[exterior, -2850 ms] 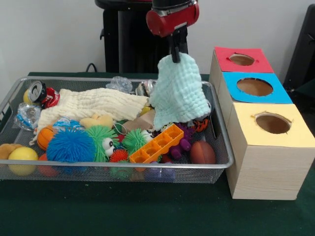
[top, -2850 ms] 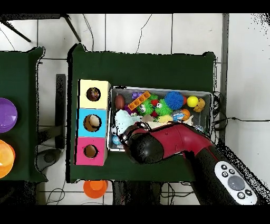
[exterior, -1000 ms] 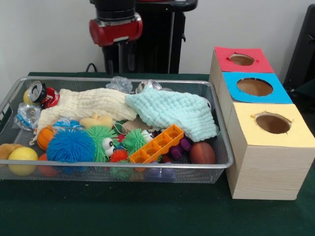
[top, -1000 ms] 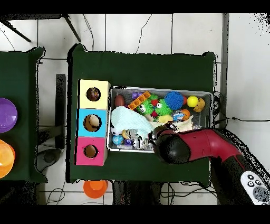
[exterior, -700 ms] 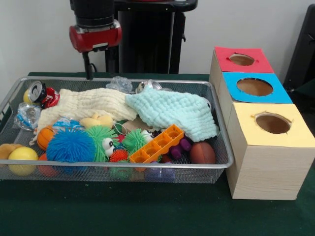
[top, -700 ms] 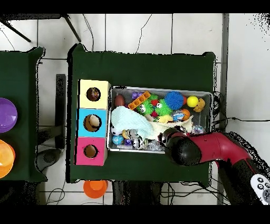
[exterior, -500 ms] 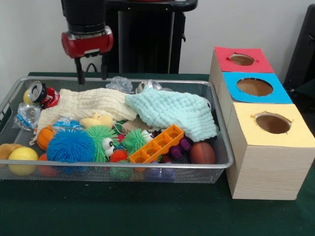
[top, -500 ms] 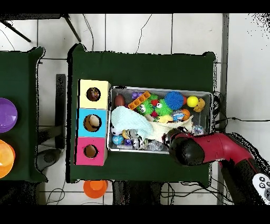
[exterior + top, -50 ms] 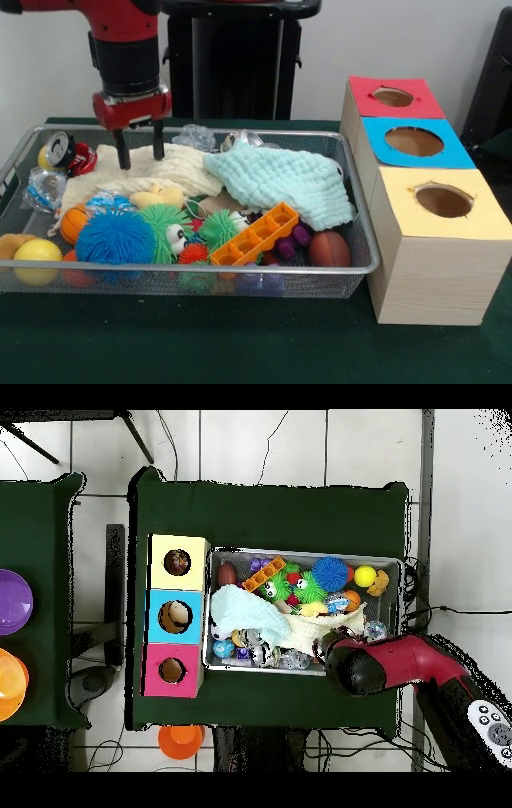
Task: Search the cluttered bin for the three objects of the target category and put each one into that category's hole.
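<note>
Cream cloth (image 9: 148, 170) lies in the wire bin (image 9: 362, 240), robot's jaws spread apart just above it.

The gripper (image 9: 138, 148) hangs at the bin's 10 o'clock, empty. A mint cloth (image 9: 284, 182) lies at 2 o'clock beside it. Three holed boxes, red (image 9: 394, 97), blue (image 9: 414, 142) and yellow (image 9: 442, 200), stand at 3 o'clock on the green tabletop (image 9: 240, 344).

red and black arm (image 9: 120, 40) comes down near vertical from top left of front view, red wrist collar just above fingers. gripper (image 9: 138, 156) points straight down, two black fingers (image 9: 122, 150) parted with clear gap, nothing between them. overhead view: arm (image 9: 420, 669) reaches in from lower right, covering gripper.
</note>
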